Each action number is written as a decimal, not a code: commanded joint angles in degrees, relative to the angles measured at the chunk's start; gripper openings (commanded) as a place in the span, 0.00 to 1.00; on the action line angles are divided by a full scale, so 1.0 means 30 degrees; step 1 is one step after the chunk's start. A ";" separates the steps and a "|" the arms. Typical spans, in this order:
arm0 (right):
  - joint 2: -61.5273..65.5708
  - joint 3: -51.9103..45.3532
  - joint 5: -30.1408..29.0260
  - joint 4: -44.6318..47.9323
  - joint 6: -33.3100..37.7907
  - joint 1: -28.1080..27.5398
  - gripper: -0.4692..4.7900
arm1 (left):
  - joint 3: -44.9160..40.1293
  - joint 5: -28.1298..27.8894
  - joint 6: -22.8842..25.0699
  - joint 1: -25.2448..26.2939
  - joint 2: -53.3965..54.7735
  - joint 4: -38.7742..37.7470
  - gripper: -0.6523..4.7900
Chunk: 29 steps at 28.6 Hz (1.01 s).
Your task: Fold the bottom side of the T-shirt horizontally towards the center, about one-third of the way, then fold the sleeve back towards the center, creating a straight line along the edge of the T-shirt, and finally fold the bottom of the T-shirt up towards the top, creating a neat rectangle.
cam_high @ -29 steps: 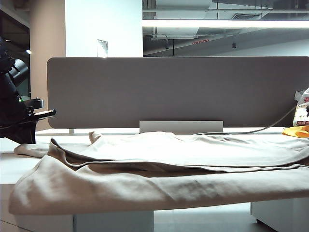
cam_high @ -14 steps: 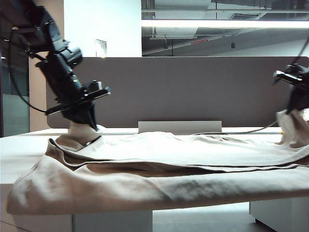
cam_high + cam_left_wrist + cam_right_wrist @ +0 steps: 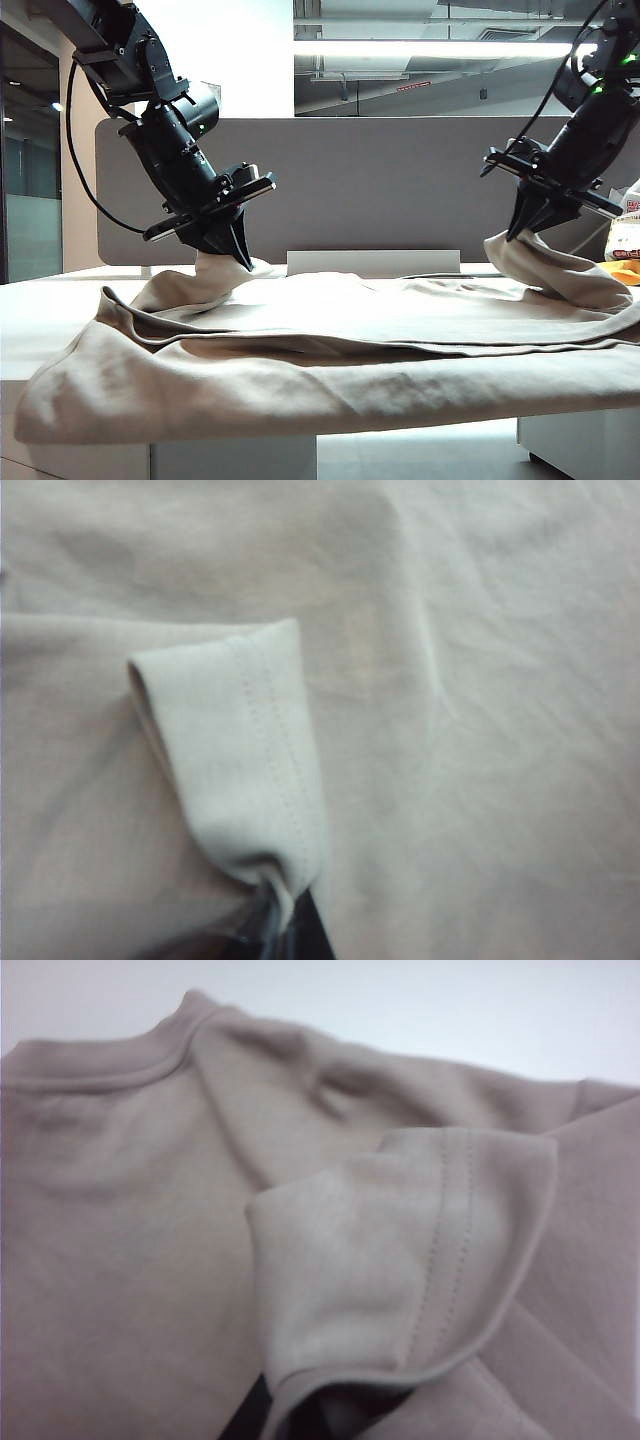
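- The T-shirt [image 3: 330, 370] lay spread over the white table [image 3: 40, 300], with its front part hanging over the near edge.
- It was almost as wide as the table, so one arm worked at each end.
- Further back, on the left, the left gripper [image 3: 240, 255] pointed down with its fingers pinched on a stitched edge [image 3: 265, 740] of the shirt.
- The cloth rose in a little peak under it, likely so that part could be carried over the shirt for a fold.
- On the right, the right gripper [image 3: 522, 232] had its fingers clamped on another stitched edge [image 3: 450, 1250], and that cloth was lifted too.
- The collar [image 3: 100, 1070] lay near that end.
- I think holding both ends up together would keep the fold line straight.
- Behind it all stood a grey board [image 3: 380, 190].
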 commanded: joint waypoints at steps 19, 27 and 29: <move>0.0036 0.0102 -0.1100 -0.0313 0.0393 0.1472 1.00 | 0.0073 0.3461 -0.0605 0.0015 -0.0284 0.1392 1.00; -0.0481 0.0073 -0.3592 -0.0481 0.1333 0.2200 1.00 | 0.0073 0.3468 -0.0124 0.0036 -0.1829 0.1778 1.00; -0.0495 0.0073 -0.3548 -0.1027 0.1239 0.2455 1.00 | 0.0066 0.3461 -0.0036 0.0036 -0.1858 0.1064 1.00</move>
